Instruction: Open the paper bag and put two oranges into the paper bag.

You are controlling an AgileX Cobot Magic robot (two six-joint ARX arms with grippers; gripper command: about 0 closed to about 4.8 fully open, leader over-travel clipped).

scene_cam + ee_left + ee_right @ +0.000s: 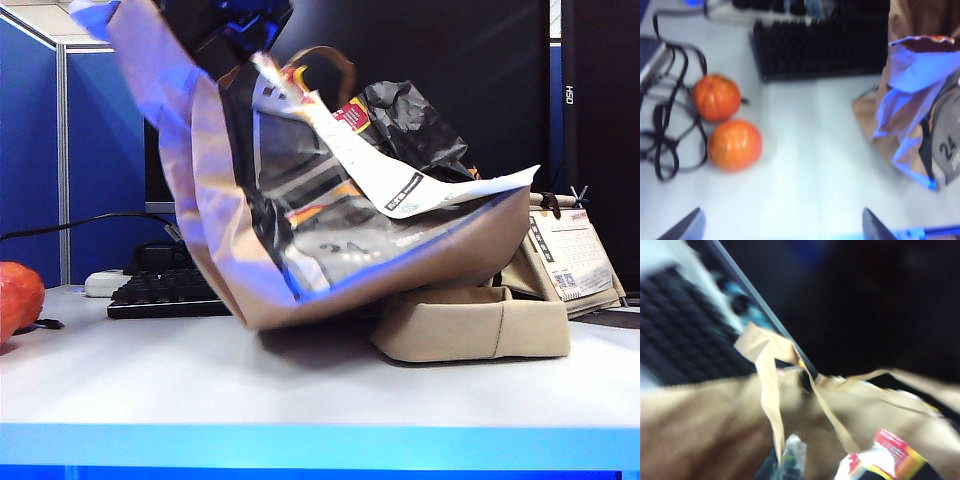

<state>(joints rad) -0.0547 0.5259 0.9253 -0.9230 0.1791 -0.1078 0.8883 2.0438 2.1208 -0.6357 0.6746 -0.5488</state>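
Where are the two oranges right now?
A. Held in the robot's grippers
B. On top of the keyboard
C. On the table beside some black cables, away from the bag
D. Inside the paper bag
C. The left wrist view shows both oranges lying on the white table next to looped black cables, clear of the paper bag and the keyboard.
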